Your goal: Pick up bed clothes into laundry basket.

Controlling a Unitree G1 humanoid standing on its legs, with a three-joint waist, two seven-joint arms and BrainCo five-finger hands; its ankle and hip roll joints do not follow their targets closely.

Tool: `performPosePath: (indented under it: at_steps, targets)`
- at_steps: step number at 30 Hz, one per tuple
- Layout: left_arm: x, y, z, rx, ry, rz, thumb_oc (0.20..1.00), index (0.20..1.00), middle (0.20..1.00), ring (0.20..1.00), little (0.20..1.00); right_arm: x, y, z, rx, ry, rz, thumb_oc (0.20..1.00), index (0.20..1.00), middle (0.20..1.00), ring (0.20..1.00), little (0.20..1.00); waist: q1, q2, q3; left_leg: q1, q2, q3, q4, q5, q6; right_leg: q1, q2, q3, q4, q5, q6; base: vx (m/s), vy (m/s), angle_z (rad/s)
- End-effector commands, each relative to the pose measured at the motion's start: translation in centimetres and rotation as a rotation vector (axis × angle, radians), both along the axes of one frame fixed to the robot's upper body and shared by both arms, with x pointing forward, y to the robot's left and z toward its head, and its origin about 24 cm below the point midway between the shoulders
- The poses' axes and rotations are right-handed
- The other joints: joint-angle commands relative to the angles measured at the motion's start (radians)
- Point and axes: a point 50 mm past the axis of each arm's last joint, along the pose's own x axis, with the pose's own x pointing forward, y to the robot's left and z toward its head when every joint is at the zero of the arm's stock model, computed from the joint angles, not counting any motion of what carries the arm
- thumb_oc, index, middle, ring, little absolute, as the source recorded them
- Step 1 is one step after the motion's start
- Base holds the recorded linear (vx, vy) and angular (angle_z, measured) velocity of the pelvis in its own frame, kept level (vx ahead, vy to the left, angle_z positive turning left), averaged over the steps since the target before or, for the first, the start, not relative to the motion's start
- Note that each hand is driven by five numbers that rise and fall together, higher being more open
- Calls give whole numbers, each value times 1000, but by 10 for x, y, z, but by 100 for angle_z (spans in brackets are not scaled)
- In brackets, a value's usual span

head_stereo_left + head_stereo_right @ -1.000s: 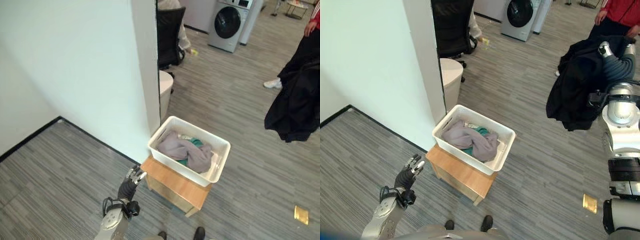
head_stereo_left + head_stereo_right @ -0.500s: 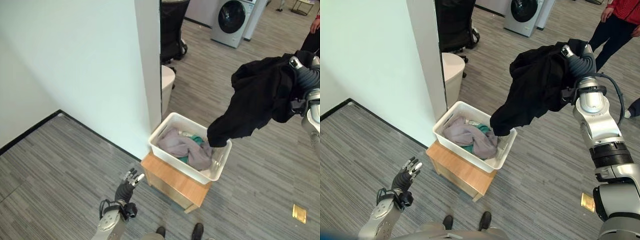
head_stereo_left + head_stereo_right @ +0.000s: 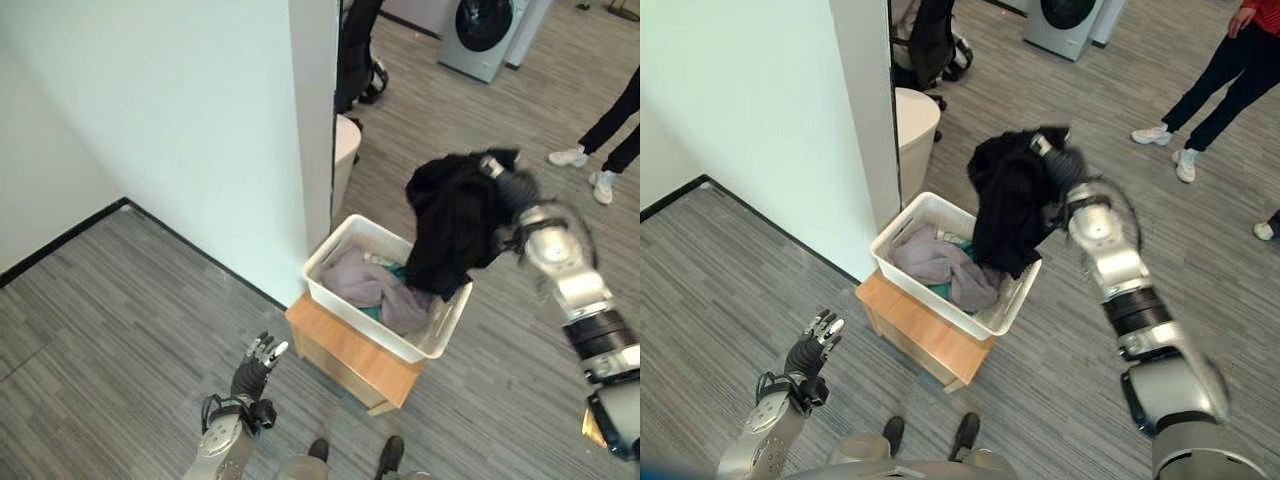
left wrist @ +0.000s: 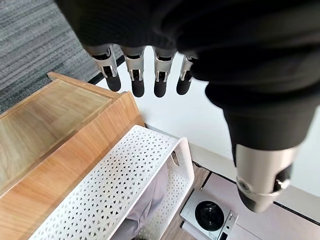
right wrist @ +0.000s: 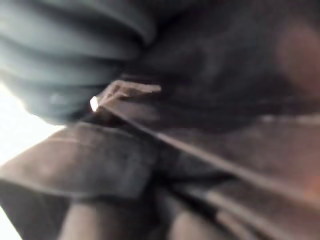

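Floor (image 3: 120,300) of grey planks runs under everything, with a white wall (image 3: 180,120) on the left and a washing machine (image 3: 490,30) far off at the back. Near the wall's corner a low wooden table (image 3: 345,355) carries the white laundry basket (image 3: 440,330), which already holds a grey garment (image 3: 375,295) and something green beneath it, so part of the job looks done.

The black garment (image 3: 455,215) hangs from the right hand (image 3: 1058,160), bunched up high and draping down so its lower edge reaches over the basket's far right rim. It is not yet released into the basket. The hand's fingers are buried in the cloth and curled round it; the right wrist view gives dark folds at very close range.

The left hand (image 3: 255,365) hovers low on the near left, close to the table's corner, with its fingers (image 4: 135,75) straight and relaxed, holding nothing.

What is left, judging from this, is lowering and letting go of the black garment inside the basket. A person (image 3: 1210,80) stands well apart on the far right.
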Motion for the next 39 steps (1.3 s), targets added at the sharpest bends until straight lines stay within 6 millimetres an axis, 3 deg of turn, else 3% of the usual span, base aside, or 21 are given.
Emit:
performPosePath:
  at_steps: [1,2,5,8,9,11,12,16,20,21,22,26,27,28,29,30,33,35,38,39]
  targets:
    - [11,-4,17,-6,-86,-22,1000,1000,1000,1000,1000,13,-2,33,-41,-96,-19,200,200,200,200,200,24,-2,-18,-83,75,25,-16,50,-43,81,-43,-37,37,-136,64,0,0,0]
    - [11,-4,17,-6,-86,-22,1000,1000,1000,1000,1000,13,-2,33,-41,-96,-19,200,200,200,200,200,24,-2,-18,-83,75,25,-16,50,-43,81,-43,-37,37,-136,64,0,0,0]
    - [10,-6,16,-7,-79,-21,1000,1000,1000,1000,1000,17,-2,3,-60,18,-69,200,200,200,200,200,35,1,-11,-90,72,19,-15,52,-42,78,-43,-40,35,-135,63,0,0,0]
    - [11,-6,16,-3,-82,-33,1000,1000,1000,1000,1000,20,-15,-37,-223,223,-114,200,200,200,200,200,56,5,3,-110,71,5,-14,60,-44,66,-43,-50,31,-130,63,-22,-9,9]
    - [11,-6,16,-3,-82,-33,1000,1000,1000,1000,1000,20,-14,-37,-223,223,-114,200,200,200,200,200,56,5,3,-110,71,5,-14,60,-44,66,-43,-50,31,-130,63,-25,-16,23]
    - [11,-4,17,0,-79,-31,1000,1000,1000,1000,1000,19,-32,-55,-252,349,-198,200,200,200,200,200,70,8,8,-123,70,-8,-13,64,-45,62,-41,-61,25,-126,63,-18,-14,11]
    - [11,-3,17,-1,-80,-26,1000,1000,1000,1000,1000,22,-35,-53,-251,366,-213,1000,1000,1000,1000,1000,75,9,11,-131,70,-11,-12,67,-46,59,-40,-64,23,-125,63,-14,-18,6]
    - [10,3,18,14,-77,-18,1000,1000,1000,1000,1000,27,-63,-44,-372,479,-330,1000,1000,1000,1000,1000,93,10,10,-146,68,-23,-12,71,-47,52,-34,-73,16,-125,62,4,-7,16]
    - [8,10,20,29,-77,-3,1000,1000,1000,1000,1000,30,-77,-29,-450,490,-332,1000,1000,1000,1000,1000,101,4,6,-151,66,-31,-11,73,-48,51,-31,-78,14,-125,62,7,-1,3]
    - [7,13,19,33,-74,3,1000,1000,1000,1000,1000,36,-84,-9,-583,466,-320,1000,1000,1000,1000,1000,98,-2,5,-149,66,-32,-12,72,-48,54,-31,-79,14,-127,63,14,-4,6]
    - [7,12,19,32,-75,3,1000,1000,1000,1000,1000,36,-84,-9,-585,465,-320,1000,1000,1000,1000,1000,97,-1,6,-148,66,-32,-12,71,-48,54,-31,-79,14,-127,63,2,3,6]
    - [12,18,24,56,-98,0,1000,1000,1000,1000,1000,51,-81,49,-1038,350,-205,1000,1000,1000,1000,1000,73,-17,7,-141,70,-17,-14,72,-52,53,-30,-64,15,-121,63,0,0,0]
    - [12,24,25,71,-99,14,1000,1000,1000,1000,1000,52,-80,81,-1169,264,-177,1000,1000,1000,1000,1000,50,-25,5,-132,74,-3,-15,67,-55,56,-29,-53,17,-123,64,-28,52,0]
    - [12,26,25,70,-101,23,1000,1000,1000,1000,1000,47,-75,104,-1211,146,-147,1000,1000,1000,1000,1000,19,-28,1,-126,77,11,-18,69,-55,51,-31,-41,17,-118,65,-34,71,-14]
    - [11,28,24,66,-99,42,1000,1000,1000,1000,1000,28,-79,115,-1252,58,-69,1000,1000,1000,1000,1000,-17,-26,-2,-114,80,31,-19,63,-56,49,-34,-27,21,-119,68,-35,61,-29]
    - [11,28,24,67,-98,37,1000,1000,1000,1000,1000,26,-81,115,-1251,63,-72,1000,1000,1000,1000,1000,-12,-25,-3,-113,80,31,-19,62,-56,50,-33,-27,21,-119,68,-10,41,-27]
    - [8,28,21,63,-99,28,1000,1000,1000,1000,1000,-22,-105,96,-1242,127,99,1000,1000,1000,1000,1000,-64,-18,-14,-97,79,49,-21,54,-57,56,-42,-20,26,-124,73,21,17,-24]
    - [7,25,21,53,-108,10,1000,1000,1000,1000,1000,-56,-129,84,-1158,197,122,1000,1000,1000,1000,1000,-97,-11,-24,-88,76,56,-21,48,-57,63,-49,-23,30,-130,77,12,5,-11]
    - [12,26,27,60,-143,8,1000,1000,1000,1000,1000,-100,-153,54,-862,178,21,1000,1000,1000,1000,1000,-124,4,-31,-70,75,67,-21,35,-56,73,-56,-18,36,-139,80,25,9,-9]
    - [15,26,31,53,-171,33,1000,1000,1000,1000,1000,-117,-159,40,-605,60,-135,1000,1000,1000,1000,1000,-142,22,-35,-65,73,72,-21,28,-51,74,-58,-13,39,-144,82,42,14,-12]
